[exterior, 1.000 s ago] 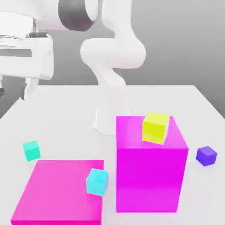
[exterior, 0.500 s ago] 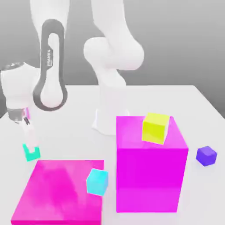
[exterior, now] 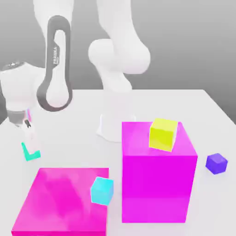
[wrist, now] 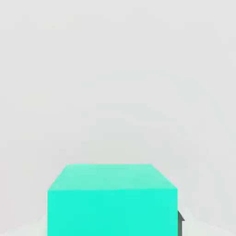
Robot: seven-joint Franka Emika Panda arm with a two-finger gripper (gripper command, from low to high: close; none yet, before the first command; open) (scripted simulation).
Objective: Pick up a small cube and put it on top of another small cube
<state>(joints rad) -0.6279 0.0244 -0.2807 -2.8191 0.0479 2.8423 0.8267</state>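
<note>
The small green cube [exterior: 31, 156], plain turquoise-green with flat faces and sharp edges, is held at the exterior view's left, partly covered there and slightly tilted. Its top face is paler in the hand view. Whether its underside touches anything is unclear.

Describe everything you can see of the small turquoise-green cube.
The small, plain turquoise-green cube has flat faces, straight edges and an evenly coloured, smooth-looking surface, its top slightly duller. It is in the grasp of the white gripper, which partly covers it, towards the exterior view's left, beyond the flat pink slab.
</note>
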